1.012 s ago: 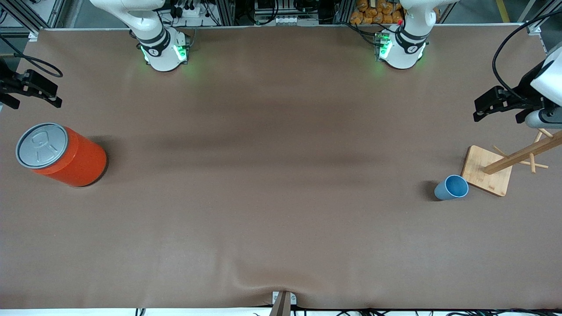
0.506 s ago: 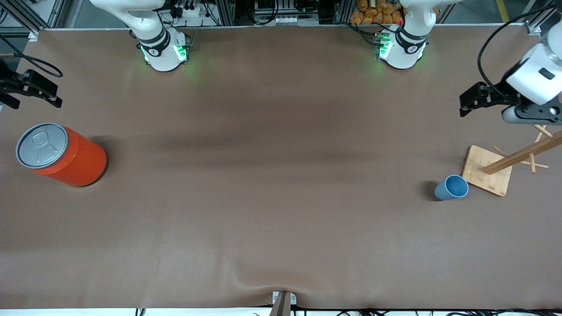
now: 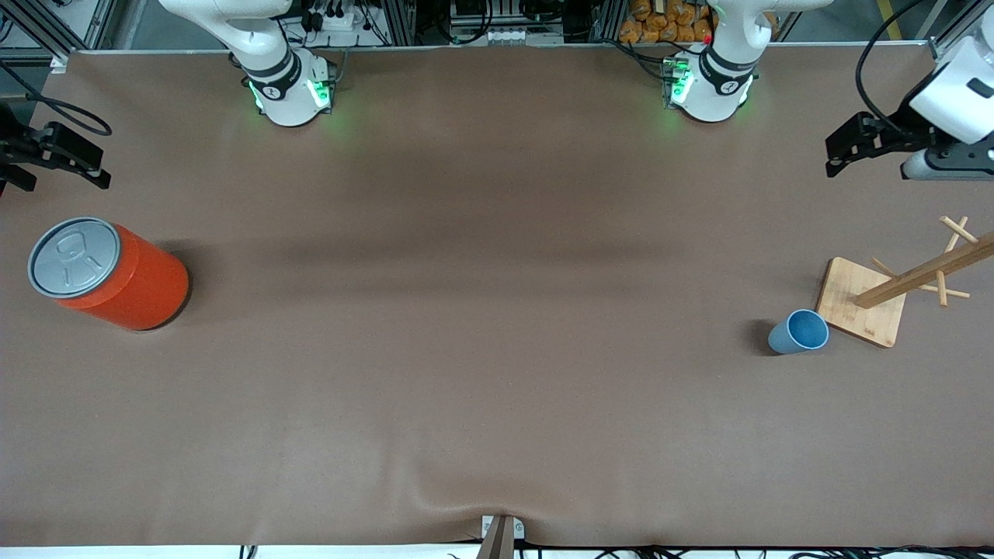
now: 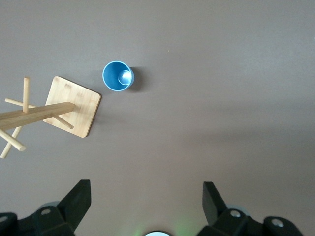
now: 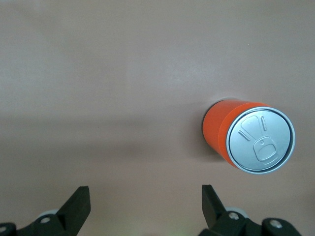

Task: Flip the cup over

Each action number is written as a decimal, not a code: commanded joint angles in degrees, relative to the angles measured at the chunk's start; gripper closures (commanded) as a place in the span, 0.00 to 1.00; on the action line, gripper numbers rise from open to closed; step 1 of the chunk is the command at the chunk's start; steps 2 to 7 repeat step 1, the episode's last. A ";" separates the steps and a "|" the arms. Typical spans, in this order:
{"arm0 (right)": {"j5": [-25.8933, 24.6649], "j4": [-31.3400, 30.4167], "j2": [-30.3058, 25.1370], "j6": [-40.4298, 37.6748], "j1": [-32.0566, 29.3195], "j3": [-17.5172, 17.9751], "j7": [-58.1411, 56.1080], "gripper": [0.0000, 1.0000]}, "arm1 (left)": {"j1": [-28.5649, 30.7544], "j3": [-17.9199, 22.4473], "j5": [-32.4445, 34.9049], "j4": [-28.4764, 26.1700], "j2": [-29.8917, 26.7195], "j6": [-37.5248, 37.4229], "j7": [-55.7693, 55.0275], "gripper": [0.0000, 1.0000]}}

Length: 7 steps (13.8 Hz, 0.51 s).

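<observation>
The cup (image 3: 798, 332) stands mouth-up just beside the rack (image 3: 862, 311). Left gripper (image 4: 146, 199) hangs above the rack, fingers apart; right gripper (image 5: 145, 199) waits over the can (image 5: 248, 140), fingers apart.

left gripper (image 3: 842, 147): front view cuts the wrist off at the frame edge; the fingers run together as one dark shape, so their spread can't be read there.
left wrist view: only the two fingertips (image 4: 78, 196) show, the rest of the fingers run off the frame edge.
right gripper (image 3: 74, 159): mostly outside the front view, only a dark finger section and cable visible.
right wrist view: fingertips (image 5: 78, 199) only, bases cut off.
wooden rack (image 3: 924, 272): upper pegs cut by the front view's edge; also cut in the left wrist view (image 4: 29, 115).
cup (image 3: 798, 332): its base is hidden by its own body.
orange can (image 3: 109, 273): its foot is only partly visible.
</observation>
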 commanded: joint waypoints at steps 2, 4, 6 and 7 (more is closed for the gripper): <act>-0.31 0.98 0.33 -0.70 -0.31 0.35 -0.22 0.00 | -0.64 0.45 1.06 -0.22 -0.80 -0.01 0.46 0.00; -0.31 0.98 0.33 -0.70 -0.31 0.35 -0.22 0.00 | -0.64 0.45 1.06 -0.22 -0.80 -0.01 0.46 0.00; -0.31 0.98 0.33 -0.70 -0.31 0.35 -0.22 0.00 | -0.64 0.45 1.06 -0.22 -0.80 -0.01 0.46 0.00; -0.31 0.98 0.33 -0.70 -0.31 0.35 -0.22 0.00 | -0.64 0.45 1.06 -0.22 -0.80 -0.01 0.46 0.00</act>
